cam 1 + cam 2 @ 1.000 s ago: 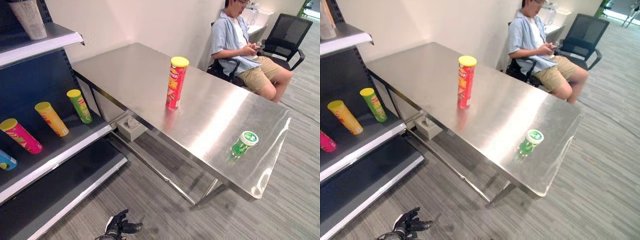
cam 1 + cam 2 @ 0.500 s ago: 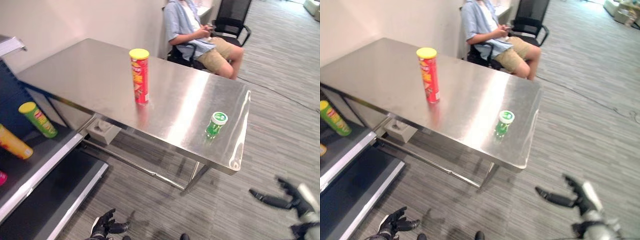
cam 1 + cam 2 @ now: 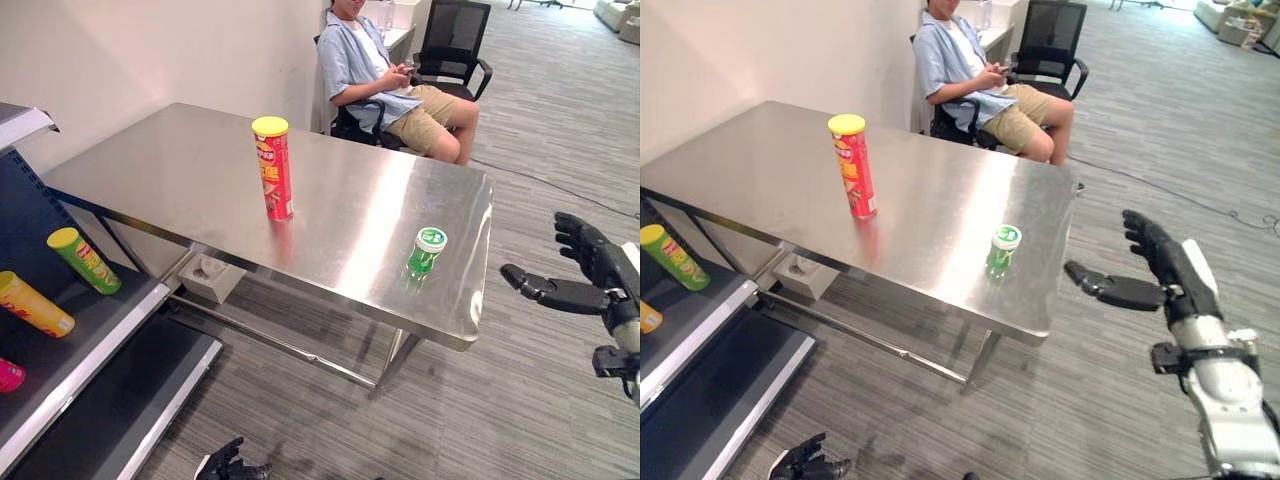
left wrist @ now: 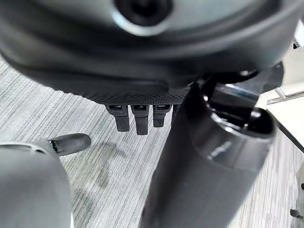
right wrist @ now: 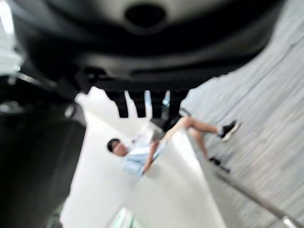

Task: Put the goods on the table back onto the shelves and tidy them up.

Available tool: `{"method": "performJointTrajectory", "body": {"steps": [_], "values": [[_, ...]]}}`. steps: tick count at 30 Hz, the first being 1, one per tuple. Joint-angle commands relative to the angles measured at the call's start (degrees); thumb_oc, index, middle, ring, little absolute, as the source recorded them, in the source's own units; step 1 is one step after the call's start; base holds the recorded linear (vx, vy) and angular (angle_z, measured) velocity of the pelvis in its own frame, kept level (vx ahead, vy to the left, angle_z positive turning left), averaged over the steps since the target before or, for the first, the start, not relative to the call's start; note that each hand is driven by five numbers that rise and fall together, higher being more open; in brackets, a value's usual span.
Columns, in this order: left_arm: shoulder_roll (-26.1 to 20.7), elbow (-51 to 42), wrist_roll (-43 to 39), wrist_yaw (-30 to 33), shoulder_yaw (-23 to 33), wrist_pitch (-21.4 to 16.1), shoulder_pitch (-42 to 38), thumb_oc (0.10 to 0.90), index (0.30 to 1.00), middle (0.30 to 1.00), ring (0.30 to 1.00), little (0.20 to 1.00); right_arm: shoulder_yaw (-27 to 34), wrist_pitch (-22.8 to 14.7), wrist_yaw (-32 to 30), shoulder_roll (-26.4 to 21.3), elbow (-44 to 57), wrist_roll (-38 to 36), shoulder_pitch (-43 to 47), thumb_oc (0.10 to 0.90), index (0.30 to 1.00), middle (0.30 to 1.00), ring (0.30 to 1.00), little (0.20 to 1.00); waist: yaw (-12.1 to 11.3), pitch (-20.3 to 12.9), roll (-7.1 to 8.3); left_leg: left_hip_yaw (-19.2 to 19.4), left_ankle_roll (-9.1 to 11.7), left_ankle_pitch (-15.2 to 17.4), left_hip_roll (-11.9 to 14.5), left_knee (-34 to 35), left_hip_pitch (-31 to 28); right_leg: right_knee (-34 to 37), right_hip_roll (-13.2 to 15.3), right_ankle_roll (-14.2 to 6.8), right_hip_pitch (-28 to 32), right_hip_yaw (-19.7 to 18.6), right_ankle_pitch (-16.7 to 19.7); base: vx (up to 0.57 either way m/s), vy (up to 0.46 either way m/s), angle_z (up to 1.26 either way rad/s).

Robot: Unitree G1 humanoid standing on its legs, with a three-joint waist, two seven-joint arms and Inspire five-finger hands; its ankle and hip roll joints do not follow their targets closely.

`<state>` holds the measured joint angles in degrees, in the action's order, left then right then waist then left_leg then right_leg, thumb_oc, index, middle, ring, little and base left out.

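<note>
Steel table [image 3: 180, 160], red can [image 3: 273, 168], seated person [image 3: 385, 75]

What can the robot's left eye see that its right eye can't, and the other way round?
The left eye view adds a pink can on the shelf. The right eye view adds the silver forearm behind the right hand. Both share the steel table, the upright red can, the green tub, the seated person, the green can on the shelf, and the open right hand beside the table.
</note>
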<state>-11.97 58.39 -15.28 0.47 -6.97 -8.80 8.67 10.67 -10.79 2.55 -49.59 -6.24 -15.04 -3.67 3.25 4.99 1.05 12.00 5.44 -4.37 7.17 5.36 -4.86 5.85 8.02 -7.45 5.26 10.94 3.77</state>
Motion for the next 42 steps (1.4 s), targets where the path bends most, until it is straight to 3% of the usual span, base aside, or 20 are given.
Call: {"method": "performJointTrajectory", "body": {"steps": [1, 8, 15, 19, 31, 41, 42], "values": [[-1.8, 1.5, 2.4, -0.4, -1.7, -3.3, -5.7, 0.8, 0.9, 0.9, 0.9, 0.9, 3.7, -4.8, -5.0, -3.8, -0.8, 5.1, 5.5, 0.8, 0.9, 0.9, 0.9, 0.9, -2.9, -0.4, 2.44, -2.2, 0.7, 2.5, 0.6, -0.4, 0.3, -0.8, -0.1, -2.5, 2.1, 2.3, -2.4, 0.02, -0.016, 0.16], [-2.1, 1.3, 2.8, 0.0, -2.8, -2.9, -5.6, 0.8, 0.9, 0.9, 0.9, 0.9, -0.1, -3.8, -9.4, -2.8, -4.7, 9.8, 11.0, 0.8, 0.9, 0.9, 0.9, 0.9, -4.3, 0.1, 2.01, -3.7, 0.8, 2.0, 0.3, -0.4, 1.4, -0.8, 0.0, -2.3, 2.1, 3.9, -2.6, 0.02, -0.016, 0.19], [-2.3, 0.5, 2.6, 0.4, -3.2, -2.7, -5.4, 0.8, 0.9, 0.9, 0.9, 0.9, -0.2, -3.0, -12.1, -1.8, -7.8, 11.3, 12.5, 0.8, 0.9, 0.9, 0.9, 0.9, -5.0, 0.3, 1.82, -5.0, 0.7, 2.0, 0.0, -0.4, 2.2, -0.8, 0.0, -2.2, 2.2, 4.7, -2.8, 0.02, -0.007, 0.1], [-2.4, -0.2, 2.5, 0.4, -3.9, -2.5, -4.5, 0.8, 0.9, 0.9, 0.9, 0.9, -3.8, -2.1, -13.0, -0.1, -12.4, 12.3, 15.3, 0.8, 0.9, 0.9, 0.9, 0.9, -5.9, 0.7, 1.76, -5.7, 0.5, 2.0, -0.2, -0.4, 2.6, -0.8, 0.1, -2.1, 2.1, 5.1, -2.9, 0.03, 0.004, 0.05], [-3.0, -0.1, 1.8, 1.5, -4.9, -2.1, -3.6, 0.8, 0.9, 0.9, 0.9, 0.9, -8.1, -1.1, -16.8, 3.2, -20.1, 12.2, 22.8, 0.8, 0.9, 0.9, 0.9, 0.9, -7.9, 1.4, 1.58, -7.6, 0.0, 2.3, -1.2, -0.4, 3.5, -0.8, 0.4, -2.1, 1.8, 5.9, -3.0, 0.02, 0.007, 0.05], [-3.1, 0.3, 1.6, 1.8, -4.6, -1.9, -3.2, 0.8, 0.9, 0.9, 0.9, 0.9, -9.4, -1.1, -16.7, 5.2, -21.0, 11.1, 24.0, 0.8, 0.9, 0.9, 0.9, 0.9, -8.8, 1.1, 1.7, -8.2, -0.1, 2.4, -1.3, -0.4, 3.5, -0.8, 0.4, -2.1, 2.1, 6.3, -3.2, 0.0, 0.001, 0.01], [-3.2, 0.3, 1.6, 1.9, -4.6, -1.8, -3.2, 0.8, 0.9, 0.9, 0.9, 0.9, -9.7, -1.1, -16.6, 5.4, -20.8, 11.1, 24.2, 0.748, 0.822, 0.822, 0.822, 0.822, -8.9, 1.1, 1.7, -8.3, 0.0, 2.4, -1.3, -0.4, 3.5, -0.8, 0.4, -2.1, 2.2, 6.4, -3.3, 0.0, 0.0, 0.0]]}}
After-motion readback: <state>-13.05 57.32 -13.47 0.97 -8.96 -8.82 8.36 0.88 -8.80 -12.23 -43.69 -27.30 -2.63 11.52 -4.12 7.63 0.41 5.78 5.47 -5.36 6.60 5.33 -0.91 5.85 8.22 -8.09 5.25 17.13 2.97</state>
